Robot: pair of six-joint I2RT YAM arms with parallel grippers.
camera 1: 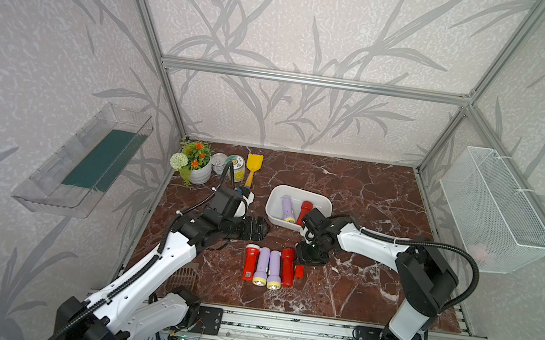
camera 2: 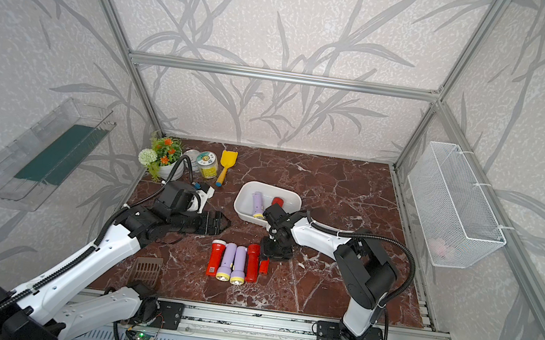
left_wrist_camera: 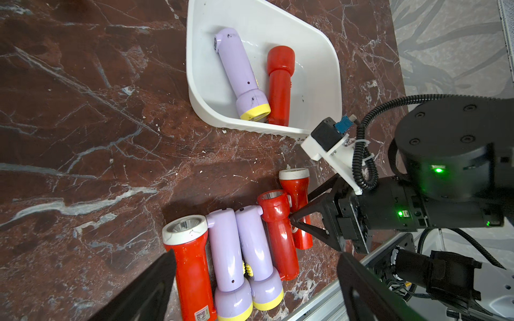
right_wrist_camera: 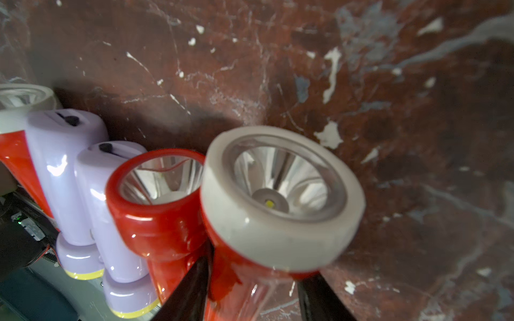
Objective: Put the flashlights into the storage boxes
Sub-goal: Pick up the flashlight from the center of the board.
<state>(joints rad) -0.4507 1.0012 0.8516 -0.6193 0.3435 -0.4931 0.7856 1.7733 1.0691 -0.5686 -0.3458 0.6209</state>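
Flashlights (camera 1: 267, 266) lie right of the left gripper (camera 1: 261, 229), which hangs over the table (camera 1: 359, 261) with jaws spread wide, empty. Five in a tight row, mid-table toward the front edge: red, lilac, lilac, red, then a white-rimmed red flashlight (right_wrist_camera: 278, 200), with the right gripper (right_wrist_camera: 254, 297) clamped round its body. Behind the row, the storage box (camera 1: 322, 204) holds one lilac and one red.

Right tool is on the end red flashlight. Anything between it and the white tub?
Nothing visible. The right tool grips the white-rimmed red flashlight; only bare table lies between it and the white tub, where space is free beside the lilac flashlight and all-red flashlight inside.
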